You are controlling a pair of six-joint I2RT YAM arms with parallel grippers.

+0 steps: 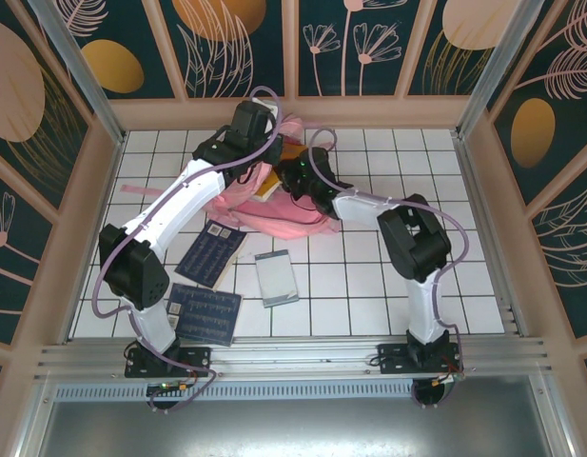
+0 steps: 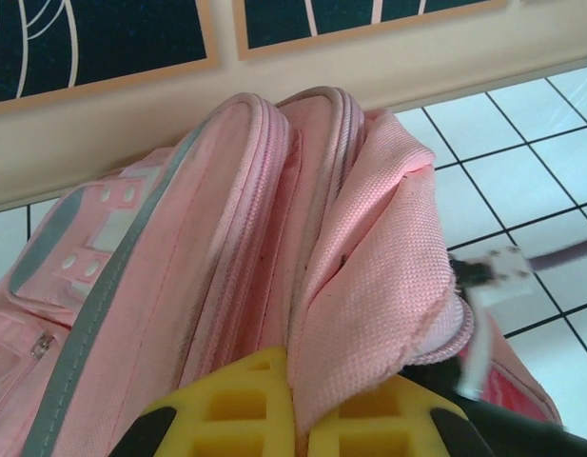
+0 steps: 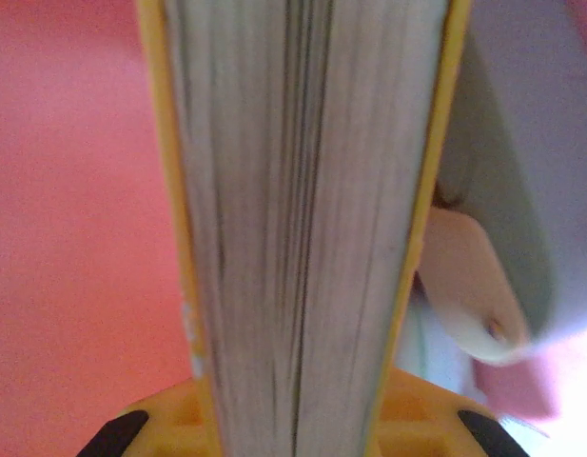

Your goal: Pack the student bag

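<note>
Nearest the arm bases, a dark blue notebook (image 1: 205, 314) is seen flat on the white tiled table (image 1: 369, 276), just beside the left arm's base. A second dark blue notebook (image 1: 215, 255) lies just beyond it, and a grey notebook (image 1: 275, 278) is set to their right, apart from both. Farther back, the student bag (image 1: 293, 217) lies at the far middle of the table, close to the back wall (image 2: 369, 57), with both arms reaching over it. In the left wrist view, the left gripper (image 2: 298, 405) is closed tight, and a fold of the bag's pink fabric is pinched between its yellow fingers (image 2: 226, 405) beside the zipped seams. In the right wrist view, the right gripper (image 3: 293, 424) is closed narrowly on a book (image 3: 303, 190) with yellow covers. The book is held on edge with its page edges toward the camera. Pink fabric is seen on both sides of the book.
</note>
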